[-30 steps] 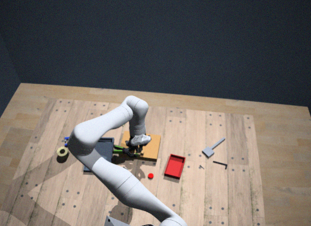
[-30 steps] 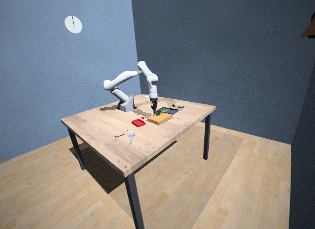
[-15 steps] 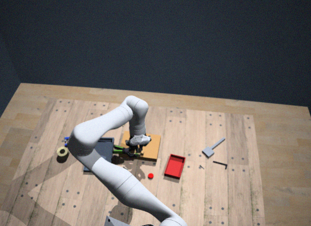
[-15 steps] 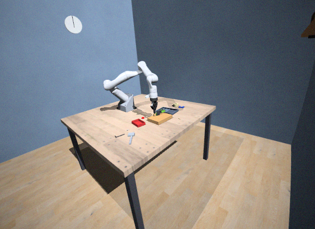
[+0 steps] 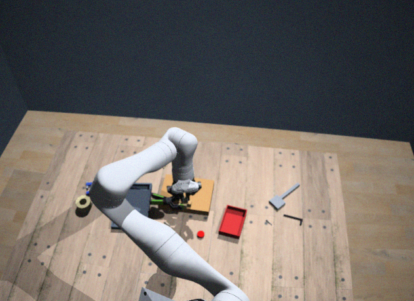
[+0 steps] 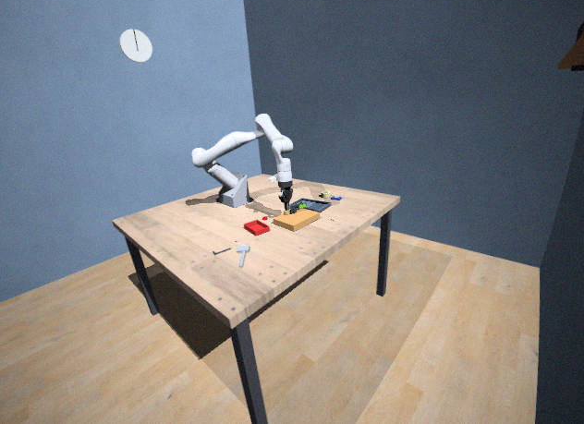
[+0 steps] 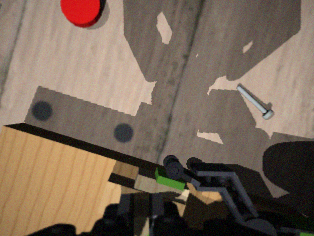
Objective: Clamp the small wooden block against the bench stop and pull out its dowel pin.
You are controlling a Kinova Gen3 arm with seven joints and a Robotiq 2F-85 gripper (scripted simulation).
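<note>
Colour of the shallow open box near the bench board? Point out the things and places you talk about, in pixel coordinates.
The box (image 5: 232, 221) (image 6: 257, 227) is red, plain; top view shows it best.
</note>
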